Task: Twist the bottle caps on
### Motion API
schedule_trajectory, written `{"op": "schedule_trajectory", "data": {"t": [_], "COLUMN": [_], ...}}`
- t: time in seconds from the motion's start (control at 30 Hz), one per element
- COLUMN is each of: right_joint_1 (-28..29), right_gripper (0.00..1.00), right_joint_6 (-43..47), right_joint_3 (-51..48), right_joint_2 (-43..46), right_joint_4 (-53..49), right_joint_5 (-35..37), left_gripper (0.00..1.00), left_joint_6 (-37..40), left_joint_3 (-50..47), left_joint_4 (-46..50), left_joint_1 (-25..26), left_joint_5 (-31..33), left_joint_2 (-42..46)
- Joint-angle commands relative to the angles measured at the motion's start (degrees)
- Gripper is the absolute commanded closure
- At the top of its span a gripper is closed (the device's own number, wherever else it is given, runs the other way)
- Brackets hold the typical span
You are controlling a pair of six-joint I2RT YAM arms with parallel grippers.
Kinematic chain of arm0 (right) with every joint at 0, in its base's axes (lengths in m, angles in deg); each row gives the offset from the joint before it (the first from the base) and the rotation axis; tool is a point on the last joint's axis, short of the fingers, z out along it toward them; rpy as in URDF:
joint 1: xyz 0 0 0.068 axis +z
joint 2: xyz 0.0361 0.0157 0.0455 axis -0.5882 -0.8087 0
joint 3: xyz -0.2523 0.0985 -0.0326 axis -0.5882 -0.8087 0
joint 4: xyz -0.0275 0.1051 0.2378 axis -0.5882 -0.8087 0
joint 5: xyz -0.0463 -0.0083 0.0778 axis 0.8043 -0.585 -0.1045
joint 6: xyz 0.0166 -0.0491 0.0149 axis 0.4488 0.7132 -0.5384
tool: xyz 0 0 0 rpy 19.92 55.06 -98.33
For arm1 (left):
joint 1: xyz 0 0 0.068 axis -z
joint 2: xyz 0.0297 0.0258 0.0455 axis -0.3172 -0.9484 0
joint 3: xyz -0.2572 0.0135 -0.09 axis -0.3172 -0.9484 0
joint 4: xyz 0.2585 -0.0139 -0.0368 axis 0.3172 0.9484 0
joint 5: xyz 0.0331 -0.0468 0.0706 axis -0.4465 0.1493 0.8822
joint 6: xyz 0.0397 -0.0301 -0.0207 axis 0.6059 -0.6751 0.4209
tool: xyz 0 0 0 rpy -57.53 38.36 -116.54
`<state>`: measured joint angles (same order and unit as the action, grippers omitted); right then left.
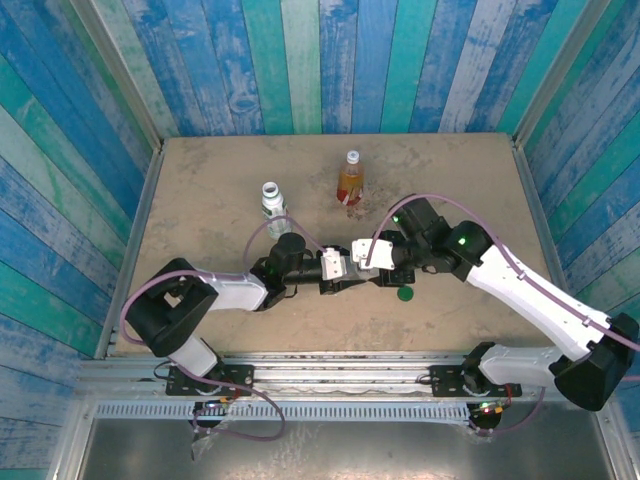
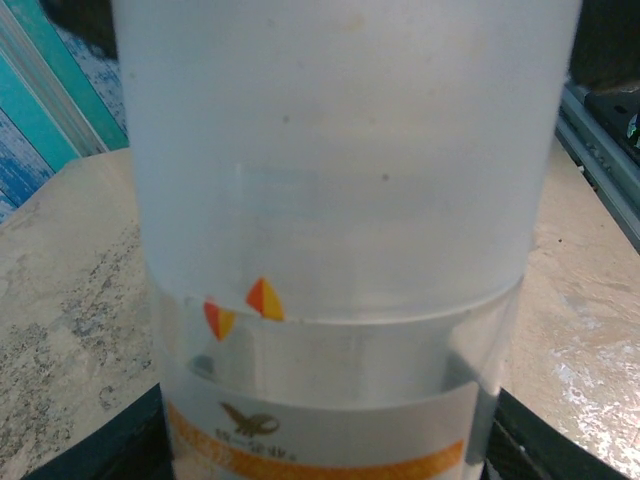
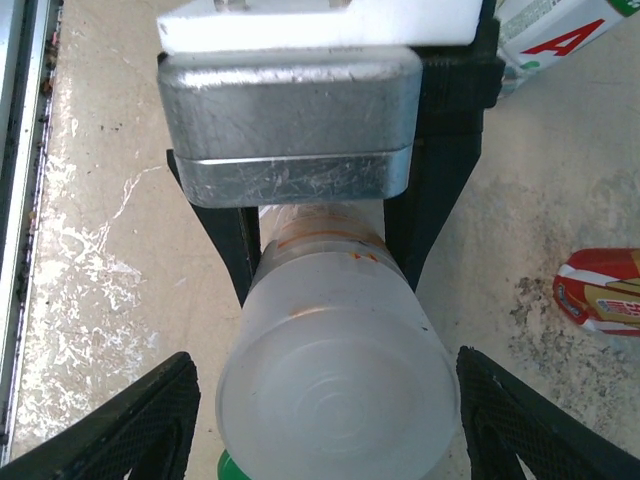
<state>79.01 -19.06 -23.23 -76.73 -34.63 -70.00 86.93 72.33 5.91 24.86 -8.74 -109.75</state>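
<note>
My left gripper [image 1: 338,268] is shut on the short clear bottle [image 2: 320,420] with the orange label and holds it on its side above the table. The wide translucent whitish cap [image 3: 335,385] sits over the bottle's neck and faces my right gripper [image 3: 330,415]. That gripper is open, its fingers [image 3: 130,420] flanking the cap closely, with a narrow gap on the left. In the top view the two grippers meet at mid-table, the right gripper [image 1: 372,255] just right of the cap. A dark green cap [image 1: 404,294] lies on the table below them.
The white-labelled bottle [image 1: 271,200] and the amber bottle with the red label [image 1: 350,180] stand upright behind the grippers. Blue plank walls close in the table [image 1: 200,180] on three sides. A metal rail [image 1: 330,375] runs along the near edge.
</note>
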Motion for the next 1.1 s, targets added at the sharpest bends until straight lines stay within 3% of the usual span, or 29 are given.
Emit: {"op": "schedule_trajectory", "data": {"t": [0.0,0.27,0.43,0.7,0.9,0.93,1.07], "right_joint_1": [-0.47,-0.79,-0.87,-1.28,-1.58,-1.52,-1.54], "right_gripper": [0.32,0.49,0.62,0.85,0.96,0.97,0.66], "right_joint_6": [0.68,-1.22,-8.59,-31.8,-58.49,-61.68,-61.54], "right_joint_3": [1.24,1.72,2.3,0.61,-0.82,-0.26,-0.15], "right_joint_2": [-0.75,-1.7,-2.6,-1.44,-1.84,-2.53,-1.96], "right_joint_4": [-2.2,-2.74,-2.72,0.77,3.93,2.29,0.49], "right_joint_5": [-1.73,-1.97,-2.71,-5.22,-2.04,-1.21,-0.55], "left_gripper": [0.4,0.4,0.41,0.41,0.41,0.41,0.41], "left_joint_6": [0.5,0.0,-1.08,-1.9,-1.89,-1.98,-2.6], "left_joint_3": [0.68,0.68,0.63,0.11,0.06,0.11,0.3], "left_joint_4": [-0.09,-0.49,-1.57,-3.05,-3.32,-3.32,-4.17], "left_joint_1": [0.11,0.14,0.19,0.16,0.21,0.17,0.17], "left_joint_5": [-1.3,-1.48,3.62,7.0,8.03,8.03,7.39], "left_joint_2": [3.86,4.08,3.04,2.68,2.13,2.09,1.41]}}
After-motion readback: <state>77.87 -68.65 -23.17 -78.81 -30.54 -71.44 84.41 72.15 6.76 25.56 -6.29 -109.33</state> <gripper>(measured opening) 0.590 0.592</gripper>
